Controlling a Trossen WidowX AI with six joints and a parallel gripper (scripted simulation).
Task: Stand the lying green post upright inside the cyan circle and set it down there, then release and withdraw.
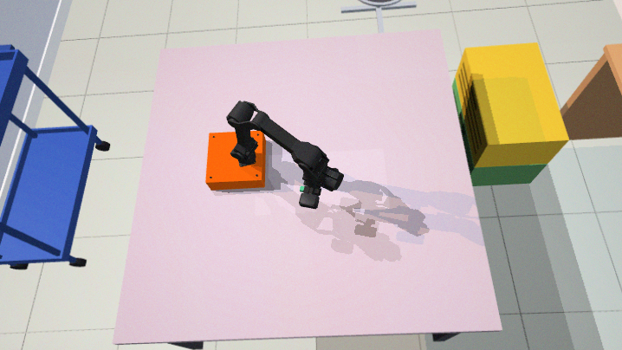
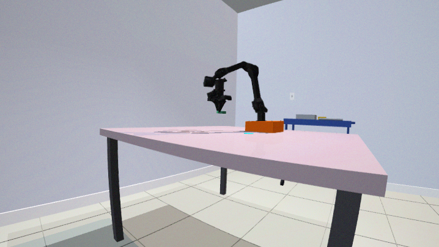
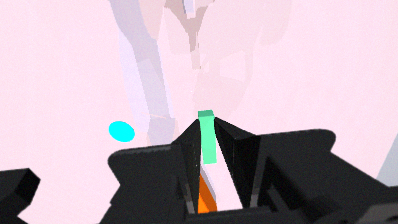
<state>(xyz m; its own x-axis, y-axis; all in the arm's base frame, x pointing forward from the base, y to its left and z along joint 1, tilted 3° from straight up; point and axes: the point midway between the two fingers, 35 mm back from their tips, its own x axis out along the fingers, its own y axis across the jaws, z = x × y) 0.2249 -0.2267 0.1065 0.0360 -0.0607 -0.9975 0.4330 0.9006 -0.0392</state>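
The green post (image 1: 301, 189) (image 2: 221, 112) (image 3: 208, 140) is held lying level, well above the table, in the exterior view. My gripper (image 2: 219, 110) (image 3: 206, 121) points down and is shut on the post near one end. In the top view the arm hides most of the post and the fingertips. The cyan circle (image 2: 248, 133) (image 3: 121, 131) lies flat on the table, left of the fingers in the wrist view and nearer the orange base in the exterior view. The arm hides it in the top view.
The orange base block (image 1: 235, 158) (image 2: 263, 126) (image 3: 205, 195) carries the arm on the pink table (image 1: 261, 282) (image 2: 307, 150). A blue cart (image 1: 56, 183) stands left of the table and a yellow box (image 1: 517, 104) right of it, in the top view. Arm shadows fall across the table.
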